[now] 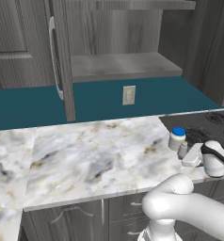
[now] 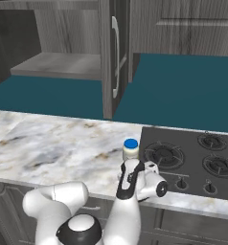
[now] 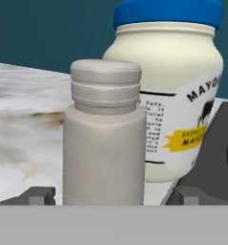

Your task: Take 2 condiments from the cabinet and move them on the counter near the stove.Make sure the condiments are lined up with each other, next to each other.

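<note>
The gripper (image 3: pixel 106 196) is low over the counter (image 1: pixel 95 155), close to the stove (image 2: pixel 192 162). In the hand view its two dark fingertips (image 3: pixel 37 196) stand one on each side of the grey shaker bottle (image 3: pixel 105 148), with the bottle between them. There is a small gap on each side, so the jaws look open around the bottle and do not press it. The shaker bottle stands upright on the marble. Just behind it, and a little to the right in this view, stands the mayonnaise jar (image 3: pixel 171 95) with the blue lid, also upright; whether the two touch I cannot tell. In the left base view the jar (image 1: pixel 177 139) is at the right end of the counter, beside the black cooktop, and the bottle (image 1: pixel 182 149) is just in front of it. Further back, the cabinet (image 1: pixel 118 66) is open, with its door (image 1: pixel 63 61) turned outward and the silver bar handle (image 1: pixel 53 56) on it.
</note>
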